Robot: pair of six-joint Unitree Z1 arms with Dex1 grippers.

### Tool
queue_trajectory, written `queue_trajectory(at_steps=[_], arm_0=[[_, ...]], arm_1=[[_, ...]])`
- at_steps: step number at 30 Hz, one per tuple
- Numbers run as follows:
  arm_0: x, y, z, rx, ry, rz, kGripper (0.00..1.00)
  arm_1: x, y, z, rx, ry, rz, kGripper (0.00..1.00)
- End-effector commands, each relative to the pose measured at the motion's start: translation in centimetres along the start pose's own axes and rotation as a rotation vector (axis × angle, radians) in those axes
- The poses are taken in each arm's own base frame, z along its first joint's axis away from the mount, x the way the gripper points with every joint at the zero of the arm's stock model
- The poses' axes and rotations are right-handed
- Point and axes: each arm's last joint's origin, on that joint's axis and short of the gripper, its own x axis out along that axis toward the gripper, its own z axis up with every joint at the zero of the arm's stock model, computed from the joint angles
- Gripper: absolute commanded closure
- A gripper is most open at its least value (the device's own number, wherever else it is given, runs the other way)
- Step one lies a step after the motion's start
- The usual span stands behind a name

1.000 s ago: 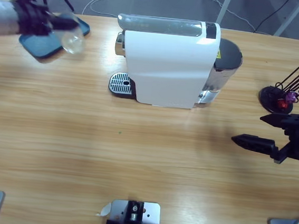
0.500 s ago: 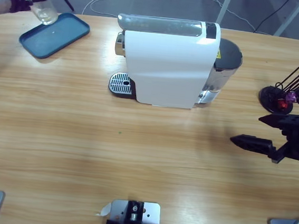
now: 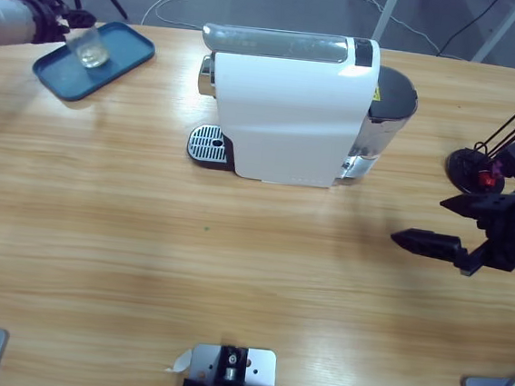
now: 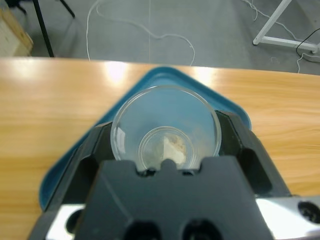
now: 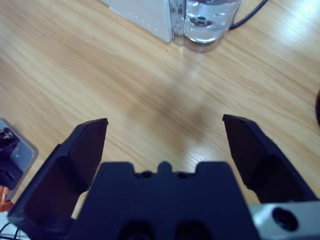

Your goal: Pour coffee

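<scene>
A white coffee machine (image 3: pixel 289 105) stands at the table's back middle, with its drip grate (image 3: pixel 208 143) at the left and a clear water tank (image 3: pixel 388 114) at the right. At the far left corner my left gripper (image 3: pixel 79 37) is shut on a clear glass cup (image 3: pixel 92 49), upright over the blue tray (image 3: pixel 129 53). The left wrist view looks down into the cup (image 4: pixel 165 132), which is between both jaws of the left gripper (image 4: pixel 165 150), with the tray (image 4: pixel 150 85) beneath. My right gripper (image 3: pixel 419 220) hovers open over bare wood at the right, also seen open in its own view (image 5: pixel 165 125).
A black stand with thin rods (image 3: pixel 474 168) stands at the right edge behind the right gripper. The water tank (image 5: pixel 205 20) shows at the top of the right wrist view. Cables lie on the floor beyond the table.
The left gripper carried the cup up and left off the tray's edge, turned it upright, then brought it back over the tray. The right gripper crept slightly left.
</scene>
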Motion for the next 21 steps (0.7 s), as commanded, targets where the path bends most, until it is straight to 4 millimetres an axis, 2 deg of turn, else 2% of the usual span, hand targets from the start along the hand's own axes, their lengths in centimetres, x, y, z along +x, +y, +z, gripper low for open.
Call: queue_trajectory(at_steps=[1,2,3,4,10,15,18,21], arm_0=[[1.2,0.8,-2.0,-0.157,0.119,0.027,0.54],[1.2,0.8,-2.0,-0.157,0.117,0.024,0.346],[1.2,0.8,-1.9,-0.157,0.116,0.023,0.099],[1.2,0.7,-1.9,-0.154,0.115,0.021,0.023],[-0.4,0.4,-1.8,-0.085,0.111,0.002,0.0],[-3.2,-0.1,0.6,-0.061,0.025,-0.021,0.0],[-7.0,-0.6,2.3,-0.036,-0.047,-0.026,0.0],[-12.5,-1.3,3.5,0.017,-0.137,-0.038,0.0]], arm_1=[[0.7,-0.1,0.0,0.006,0.023,-0.012,0.0],[0.7,-0.1,0.0,0.006,0.024,-0.012,0.0],[0.7,-0.1,0.0,0.005,0.024,-0.012,0.0],[0.7,-0.1,0.0,0.006,0.024,-0.012,0.0],[0.6,-0.1,0.0,0.005,0.02,-0.009,0.0],[0.6,-0.1,-0.1,0.005,0.021,-0.008,0.0],[0.4,-0.1,-0.1,0.004,0.014,-0.007,0.0],[0.2,-0.1,-0.2,0.003,0.006,-0.007,0.0]])
